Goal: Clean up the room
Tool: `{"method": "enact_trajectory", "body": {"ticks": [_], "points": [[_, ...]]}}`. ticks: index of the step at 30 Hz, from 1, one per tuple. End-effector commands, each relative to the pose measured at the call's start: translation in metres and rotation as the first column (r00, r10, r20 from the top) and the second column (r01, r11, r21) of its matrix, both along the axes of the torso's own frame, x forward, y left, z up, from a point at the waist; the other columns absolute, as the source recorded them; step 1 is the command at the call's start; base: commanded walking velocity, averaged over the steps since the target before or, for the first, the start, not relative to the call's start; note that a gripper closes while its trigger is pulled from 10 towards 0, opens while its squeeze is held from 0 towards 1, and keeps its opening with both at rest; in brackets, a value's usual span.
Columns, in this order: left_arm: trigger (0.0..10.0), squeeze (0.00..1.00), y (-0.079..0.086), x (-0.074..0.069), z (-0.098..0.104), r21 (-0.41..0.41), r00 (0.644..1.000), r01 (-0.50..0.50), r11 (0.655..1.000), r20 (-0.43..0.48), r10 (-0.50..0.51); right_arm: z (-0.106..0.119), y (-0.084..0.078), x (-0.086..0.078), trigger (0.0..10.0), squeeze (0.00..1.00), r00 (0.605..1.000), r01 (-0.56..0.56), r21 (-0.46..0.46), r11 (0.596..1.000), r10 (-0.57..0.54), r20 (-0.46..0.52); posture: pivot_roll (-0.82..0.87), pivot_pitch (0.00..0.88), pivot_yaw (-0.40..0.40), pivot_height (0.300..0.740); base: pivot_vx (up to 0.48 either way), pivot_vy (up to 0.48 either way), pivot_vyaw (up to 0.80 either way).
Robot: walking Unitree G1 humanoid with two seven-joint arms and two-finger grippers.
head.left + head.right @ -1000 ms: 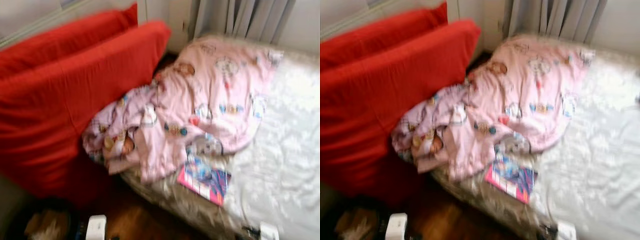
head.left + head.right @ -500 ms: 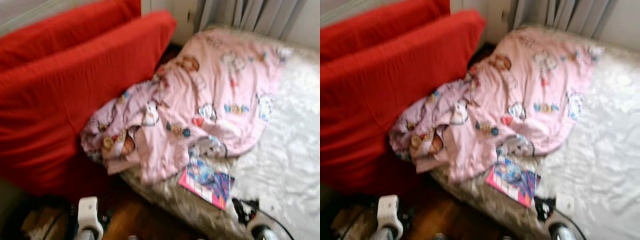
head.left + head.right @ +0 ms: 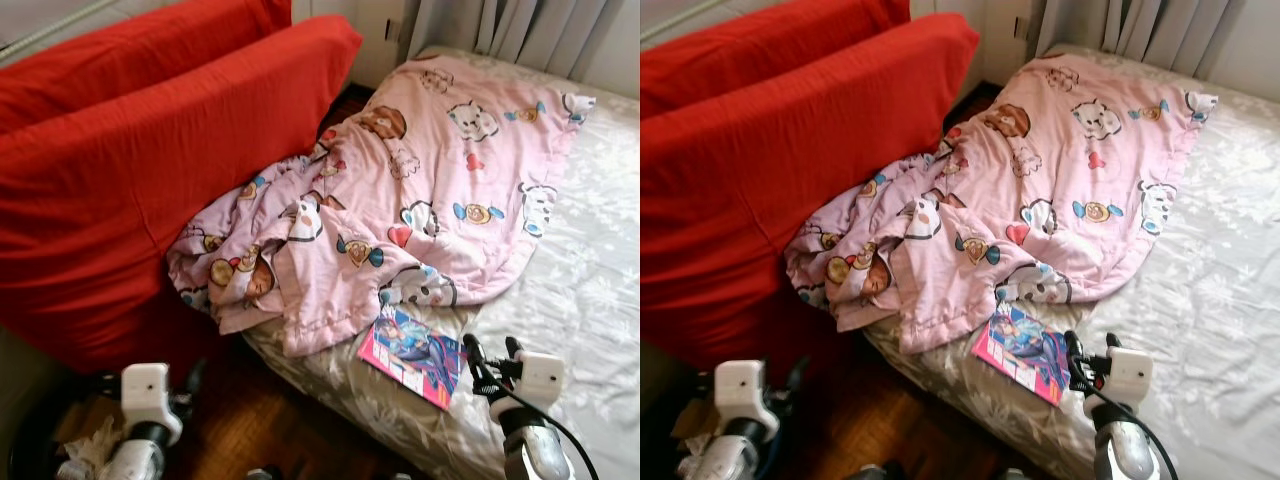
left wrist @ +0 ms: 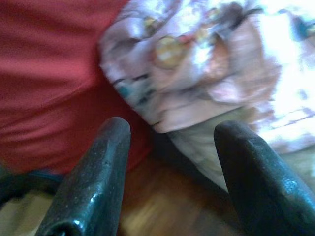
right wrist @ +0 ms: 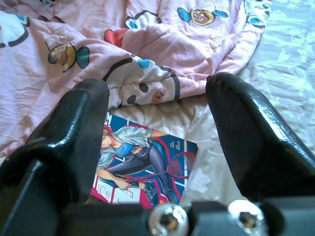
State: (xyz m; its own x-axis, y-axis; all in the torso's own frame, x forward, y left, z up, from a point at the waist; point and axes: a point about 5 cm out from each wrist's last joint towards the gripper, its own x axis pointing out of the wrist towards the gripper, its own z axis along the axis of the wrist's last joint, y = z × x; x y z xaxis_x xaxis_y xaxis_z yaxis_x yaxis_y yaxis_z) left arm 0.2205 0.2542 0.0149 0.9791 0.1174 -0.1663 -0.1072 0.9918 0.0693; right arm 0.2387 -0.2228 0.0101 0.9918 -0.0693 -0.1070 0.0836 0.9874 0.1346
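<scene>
Glossy flat comic book (image 3: 412, 349) beside crumpled pink quilt (image 3: 400, 200); right gripper (image 5: 157, 147) and left gripper (image 4: 172, 162) fingers apart.

Qty: 1 pink blanket (image 3: 430, 190) far on bed (image 3: 590, 290); 1 comic book (image 3: 413, 355) near edge; 2 red cushions (image 3: 150, 170) left; 2 grippers, near left (image 3: 185, 385) & right (image 3: 490, 360).

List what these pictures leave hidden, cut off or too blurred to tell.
- Bed: cut off by the right edge.
- Clutter by the left gripper: dark, unidentifiable.
- Left wrist view: blurred; blanket prints unreadable.
- Right gripper: its fingers cover part of the comic book.
</scene>
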Motion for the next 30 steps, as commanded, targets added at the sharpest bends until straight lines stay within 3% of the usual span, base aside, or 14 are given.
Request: {"method": "enact_trajectory", "body": {"ticks": [1, 2, 4, 6, 8, 11, 17, 25, 30], "points": [[10.0, 0.0, 0.019, -0.013, -0.009, 0.038, 0.995, -0.071, 0.997, -0.073, 0.074, -0.003, -0.003, -0.007, 10.0, 0.0, 1.0, 0.02, -0.004, 1.0, -0.02, -0.013, 0.02, 0.189, 0.01, 0.74, 0.0, 0.0, 0.0], [10.0, 0.0, 0.024, -0.014, -0.007, 0.042, 0.992, -0.1, 0.994, -0.077, 0.103, -0.001, -0.003, -0.007, 10.0, 0.0, 1.0, 0.021, -0.003, 1.0, -0.021, -0.013, 0.01, 0.188, 0.009, 0.74, 0.0, 0.0, 0.0], [10.0, 0.0, 0.032, -0.004, 0.015, 0.009, 0.986, -0.163, 0.987, 0.031, 0.163, 0.005, -0.004, -0.003, 10.0, 0.0, 1.0, 0.027, -0.008, 1.0, -0.027, 0.006, 0.0, 0.192, 0.006, 0.74, 0.0, 0.0, 0.0], [10.0, 0.0, 0.023, 0.013, 0.036, -0.016, 0.986, -0.109, 0.994, 0.125, 0.11, 0.01, -0.006, -0.001, 10.0, 0.0, 0.999, 0.031, -0.007, 1.0, -0.03, 0.025, 0.01, 0.185, 0.002, 0.74, 0.0, 0.0, 0.0], [10.0, 0.0, 0.007, 0.025, 0.045, -0.013, 0.987, -0.024, 1.0, 0.16, 0.025, 0.014, -0.004, 0.001, 10.0, 0.0, 0.999, 0.022, -0.013, 1.0, -0.021, 0.038, 0.01, 0.177, 0.003, 0.74, 0.0, 0.0, 0.0], [10.0, 0.0, 0.003, 0.029, 0.046, 0.006, 0.985, -0.006, 1.0, 0.173, 0.004, 0.017, -0.002, 0.003, 10.0, 0.0, 0.999, 0.014, -0.017, 1.0, -0.013, 0.05, 0.0, 0.177, 0.002, 0.74, 0.0, 0.0, 0.0], [10.0, 0.0, -0.003, 0.03, 0.051, -0.088, 0.98, -0.021, 0.996, 0.198, 0.038, 0.018, -0.004, 0.0, 10.0, 0.0, 1.0, 0.015, -0.035, 0.999, -0.014, 0.014, -0.01, 0.164, -0.001, 0.74, 0.0, 0.0, 0.0], [10.0, 0.0, -0.006, 0.034, 0.054, -0.085, 0.98, 0.003, 0.996, 0.197, 0.014, 0.021, -0.007, 0.0, 10.0, 0.0, 0.999, 0.029, -0.039, 0.999, -0.029, 0.019, 0.0, 0.184, -0.005, 0.685, 0.0, 0.0, 0.0], [10.0, 0.0, -0.012, 0.033, 0.053, -0.095, 0.982, 0.029, 0.995, 0.187, -0.011, 0.021, -0.005, 0.001, 10.0, 0.0, 0.999, 0.032, -0.024, 0.999, -0.032, 0.021, 0.0, 0.193, -0.007, 0.685, 0.0, 0.0, 0.0]]}}
